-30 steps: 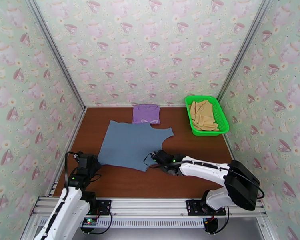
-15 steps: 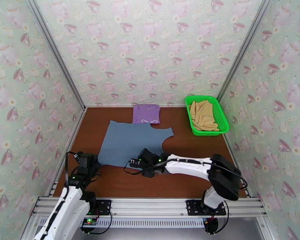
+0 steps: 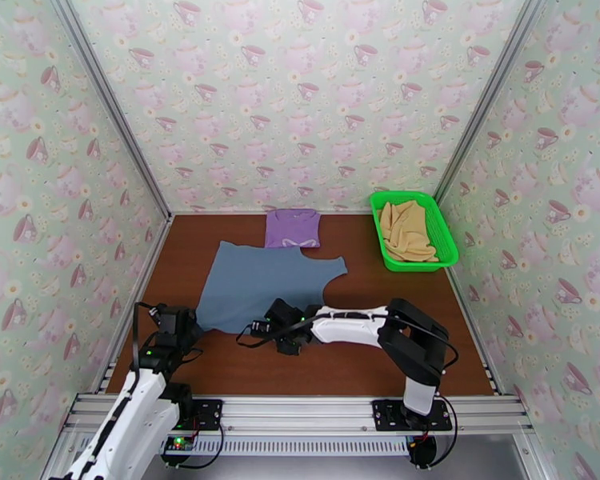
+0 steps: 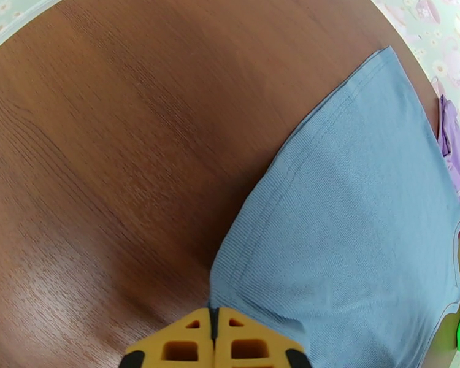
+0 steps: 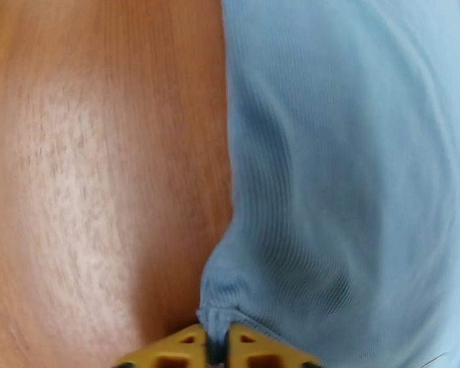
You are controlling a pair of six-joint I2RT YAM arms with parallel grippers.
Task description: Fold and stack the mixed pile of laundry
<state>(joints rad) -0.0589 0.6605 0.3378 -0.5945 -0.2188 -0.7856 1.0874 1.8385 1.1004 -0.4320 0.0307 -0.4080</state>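
Left gripper (image 4: 213,315): clenched on the near left corner of the blue-grey garment (image 3: 260,280). Right gripper (image 5: 216,340): clenched on a bunched fold of the same garment's near edge, further right. Blue-grey garment: spread flat across the middle of the table (image 3: 244,366). Purple garment (image 3: 293,227): folded at the far edge, touching the blue-grey one. Tan garment (image 3: 406,230): crumpled inside the green basket (image 3: 446,234), far right.

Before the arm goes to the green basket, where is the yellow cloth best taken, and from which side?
Probably a raised fold near the middle of the yellow cloth, coming straight down from above. It lies crumpled in the basket, whose walls surround it, so a sideways approach would likely hit the rim; the top folds offer something to pinch.
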